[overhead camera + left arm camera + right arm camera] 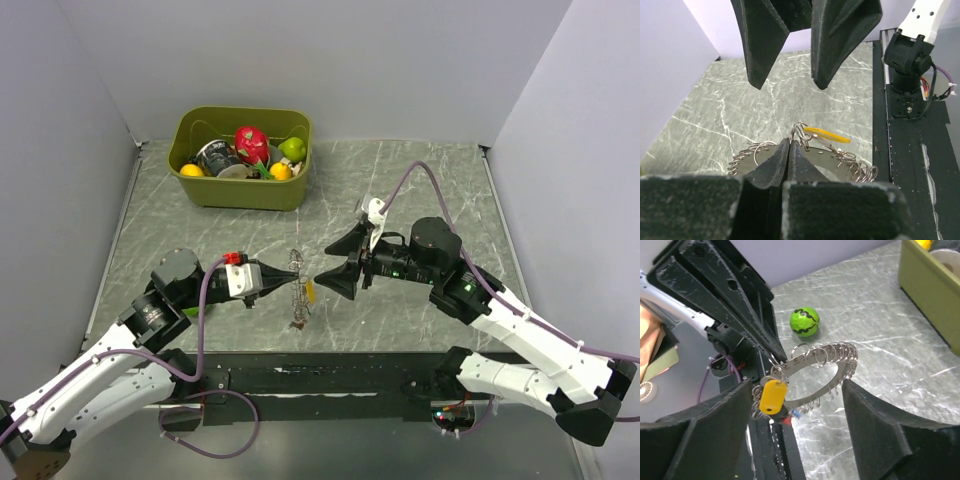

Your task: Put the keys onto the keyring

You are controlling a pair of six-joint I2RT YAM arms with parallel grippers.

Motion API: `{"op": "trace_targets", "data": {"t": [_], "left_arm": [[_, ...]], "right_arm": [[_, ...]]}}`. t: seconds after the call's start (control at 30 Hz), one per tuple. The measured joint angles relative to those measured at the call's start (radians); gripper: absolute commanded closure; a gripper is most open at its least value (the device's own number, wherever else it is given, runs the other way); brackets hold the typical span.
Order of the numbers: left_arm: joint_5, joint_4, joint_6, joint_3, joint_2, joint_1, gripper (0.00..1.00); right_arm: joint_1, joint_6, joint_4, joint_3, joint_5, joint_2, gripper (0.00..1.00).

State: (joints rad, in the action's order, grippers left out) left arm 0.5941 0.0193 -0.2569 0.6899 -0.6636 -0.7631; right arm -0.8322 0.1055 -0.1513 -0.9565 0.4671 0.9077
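Left gripper (291,272): jaws pressed together on the rim of the keyring (298,296). The ring sits well apart from the green bin (240,192), toward the near table edge and about in line with the bin's right end. A yellow key (310,291) tag lies against the ring. Right gripper (322,264): spread wide, holding nothing, fingertips just beside the ring on its right. Bare marble table (420,180) runs between bin and ring. The black strip (330,375) along the near edge lies close to the ring. A green ball (805,321) rests by the left arm.
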Motion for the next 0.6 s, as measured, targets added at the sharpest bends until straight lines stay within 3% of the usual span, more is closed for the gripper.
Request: {"op": "trace_targets", "data": {"t": [0.07, 0.3, 0.47, 0.6], "left_arm": [[0.011, 0.000, 0.000, 0.000, -0.002, 0.000, 0.99], [0.050, -0.011, 0.000, 0.000, -0.007, 0.000, 0.99], [0.063, -0.015, 0.000, 0.000, -0.008, 0.000, 0.99], [0.063, 0.003, -0.006, 0.012, -0.019, 0.000, 0.99]], "right_arm": [[0.000, -0.005, 0.000, 0.000, 0.018, 0.000, 0.37], [0.001, -0.024, 0.004, -0.014, 0.119, 0.014, 0.42], [0.001, -0.026, 0.001, -0.023, 0.132, 0.037, 0.35], [0.002, -0.024, -0.005, -0.032, 0.120, 0.046, 0.20]]}}
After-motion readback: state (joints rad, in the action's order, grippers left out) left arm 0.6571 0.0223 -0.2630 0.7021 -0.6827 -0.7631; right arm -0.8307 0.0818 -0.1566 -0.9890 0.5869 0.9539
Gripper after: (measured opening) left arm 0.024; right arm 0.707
